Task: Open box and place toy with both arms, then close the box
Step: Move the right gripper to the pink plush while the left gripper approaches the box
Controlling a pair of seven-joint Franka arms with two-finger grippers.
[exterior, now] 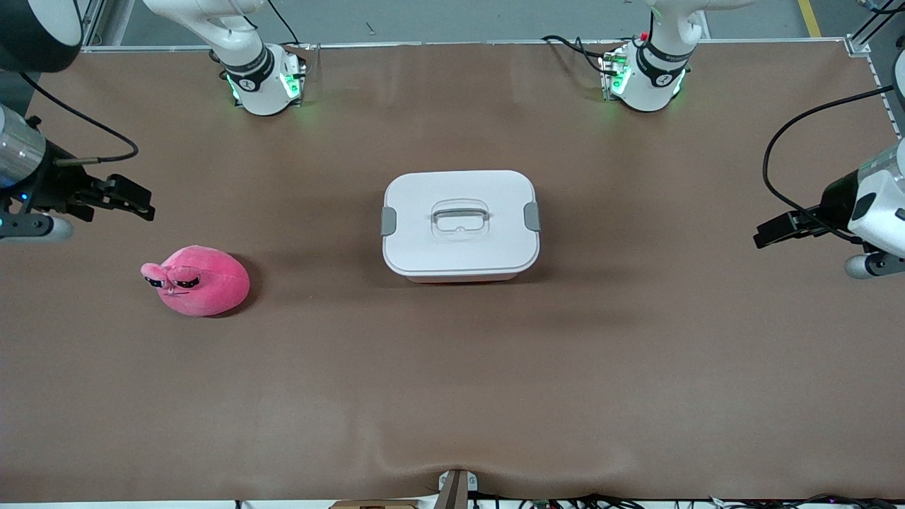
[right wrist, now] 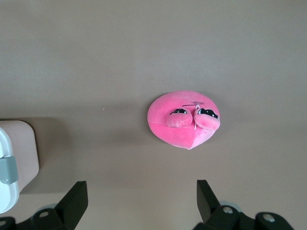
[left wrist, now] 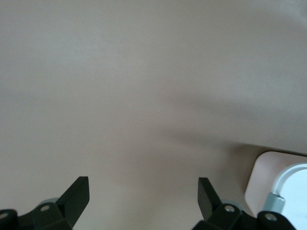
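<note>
The box point(exterior: 459, 247) stands shut in the middle of the table, its white lid on and a grey latch point(exterior: 388, 221) at each end. The pink plush toy point(exterior: 196, 280) lies on the table toward the right arm's end, apart from the box. My right gripper point(exterior: 134, 199) is open and empty over bare table close to the toy. The right wrist view shows its gripper point(right wrist: 142, 184), the toy point(right wrist: 184, 120) and the box's edge point(right wrist: 19, 148). My left gripper point(exterior: 767, 233) is open and empty over the left arm's end. The left wrist view shows its gripper point(left wrist: 144, 184) and a box corner point(left wrist: 268, 172).
The brown table cover point(exterior: 452, 382) is bare around the box and toy. The arm bases point(exterior: 265, 81) stand along the table's edge farthest from the front camera. Cables hang off both wrists.
</note>
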